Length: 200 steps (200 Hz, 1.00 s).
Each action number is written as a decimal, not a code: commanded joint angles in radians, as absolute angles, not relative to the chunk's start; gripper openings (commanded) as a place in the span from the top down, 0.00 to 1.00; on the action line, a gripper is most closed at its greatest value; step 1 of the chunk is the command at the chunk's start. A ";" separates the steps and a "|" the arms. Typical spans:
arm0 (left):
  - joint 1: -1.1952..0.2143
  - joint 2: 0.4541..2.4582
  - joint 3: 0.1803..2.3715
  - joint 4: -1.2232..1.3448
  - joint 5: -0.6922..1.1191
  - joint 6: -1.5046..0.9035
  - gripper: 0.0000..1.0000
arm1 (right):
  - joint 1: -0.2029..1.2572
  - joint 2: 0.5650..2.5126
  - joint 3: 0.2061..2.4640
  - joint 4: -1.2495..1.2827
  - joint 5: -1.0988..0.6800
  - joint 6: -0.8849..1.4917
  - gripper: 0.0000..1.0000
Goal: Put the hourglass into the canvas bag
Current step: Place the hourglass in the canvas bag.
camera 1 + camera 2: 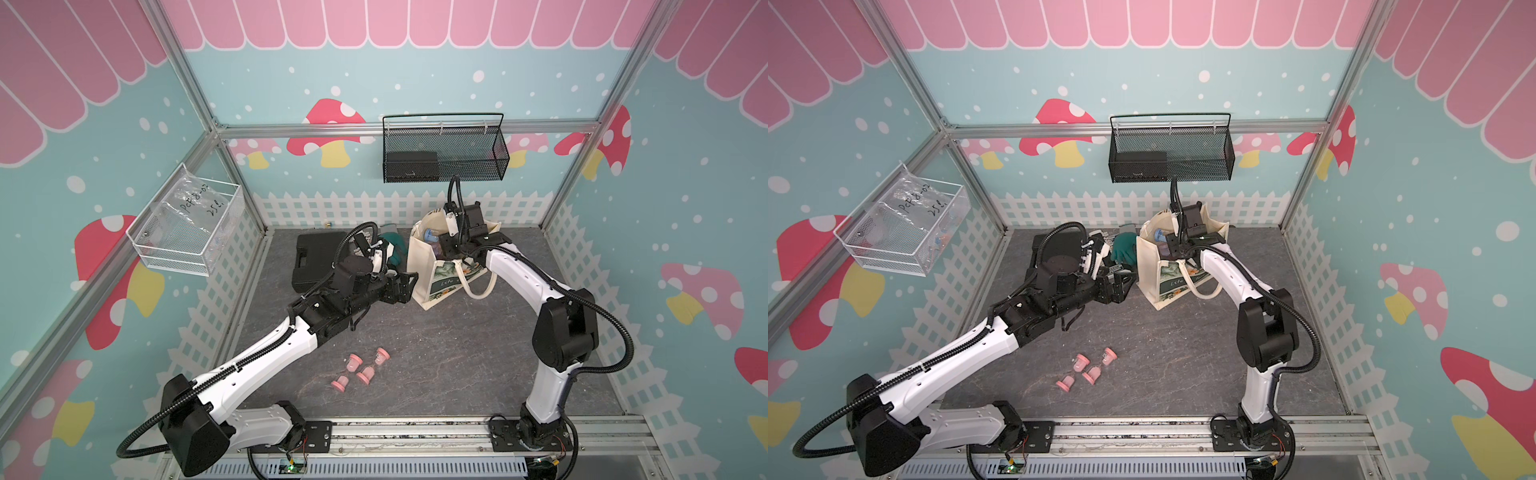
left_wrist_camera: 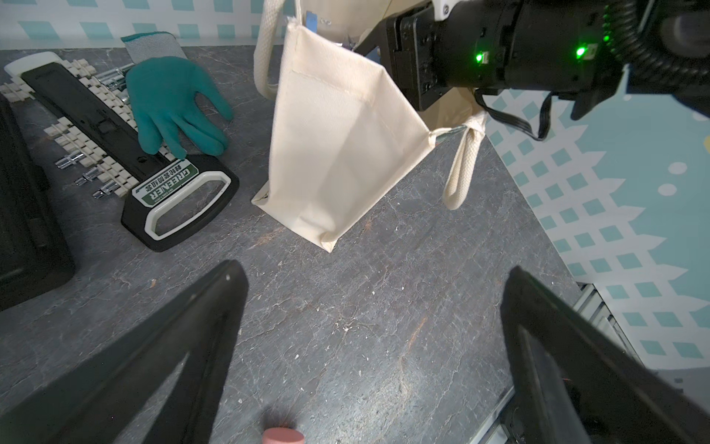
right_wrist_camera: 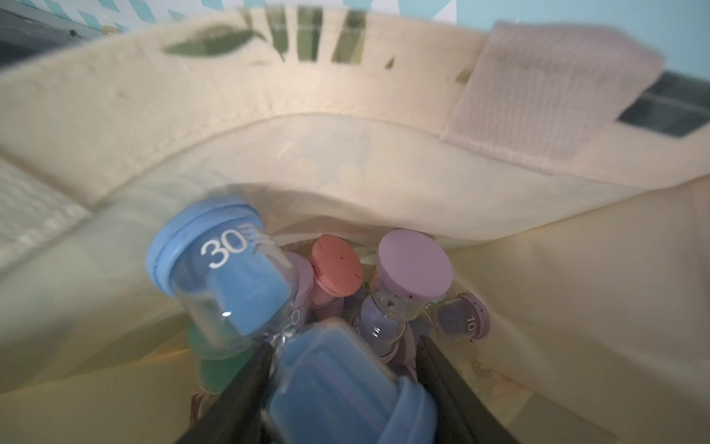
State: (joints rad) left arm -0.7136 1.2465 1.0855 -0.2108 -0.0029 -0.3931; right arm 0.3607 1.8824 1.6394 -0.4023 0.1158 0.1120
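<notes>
While the right arm leans over it, bag (image 1: pixel 424 266): stands far centre on the table (image 1: pixel 457 365) with its mouth open and one handle (image 1: pixel 478 291) drooping down its near face. It is soft cloth, likely to sag or shift if nudged.
Left gripper (image 2: pixel 372 269): spread wide and empty, hovering near the bag's left side; the wrist view shows a gap between them.
Right gripper (image 3: pixel 344 344): down in the bag's mouth. The jaws sit close on either side of the blue hourglass, but blur hides whether they pinch it or have slack, so I cannot tell.
Blue hourglass (image 3: pixel 249 300): tilted at the bag's mouth, one bulb between the jaws, the bulb marked 30 pointing away, above the others.
Bag contents: a purple hourglass (image 3: pixel 403 284) plus coral and green-capped ones heaped at the bottom.
Pink hourglasses (image 1: pixel 348 371): two lie on their sides near centre, just beside each other and well apart from the bag, not yet bagged.
Handling: probably light and rigid. The clear bulbs look like glass, so smooth, slippery and breakable, and the thin waist is likely the weakest part. Lying down, they may roll.
Hold: best across a bulb next to its cap, or across the cap itself, where the rim should stop slipping. Avoid the waist and squeeze gently.
Release: low in the bag seems wise, since glass landing on glass could chip.
</notes>
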 commanded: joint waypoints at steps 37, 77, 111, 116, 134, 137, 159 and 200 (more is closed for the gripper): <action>-0.706 1.239 1.101 -0.193 0.000 -0.404 0.01 | 0.359 1.891 1.650 -0.412 0.126 0.087 0.30; -0.706 1.232 1.101 -0.193 -0.007 -0.403 0.01 | 0.361 1.831 1.654 -0.404 0.067 0.090 0.24; -0.704 1.218 1.094 -0.195 -0.019 -0.399 0.01 | 0.367 1.736 1.635 -0.381 -0.007 0.096 0.22; -0.703 1.216 1.092 -0.195 -0.021 -0.399 0.01 | 0.367 1.722 1.629 -0.377 -0.016 0.097 0.22; -0.699 1.207 1.085 -0.200 -0.028 -0.398 0.01 | 0.374 1.661 1.603 -0.359 -0.050 0.108 0.22; -0.698 1.205 1.085 -0.202 -0.029 -0.399 0.01 | 0.375 1.651 1.598 -0.354 -0.053 0.110 0.22; -0.692 1.189 1.070 -0.208 -0.038 -0.399 0.01 | 0.383 1.584 1.558 -0.325 -0.125 0.123 0.22; -0.675 1.144 1.037 -0.244 -0.063 -0.403 0.01 | 0.431 1.454 1.446 -0.233 -0.200 0.137 0.20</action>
State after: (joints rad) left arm -0.6884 1.1824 1.0641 -0.2142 -0.0303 -0.3931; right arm 0.4023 1.5108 1.5078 -0.2966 -0.1177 0.1287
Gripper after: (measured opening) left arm 0.994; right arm 0.794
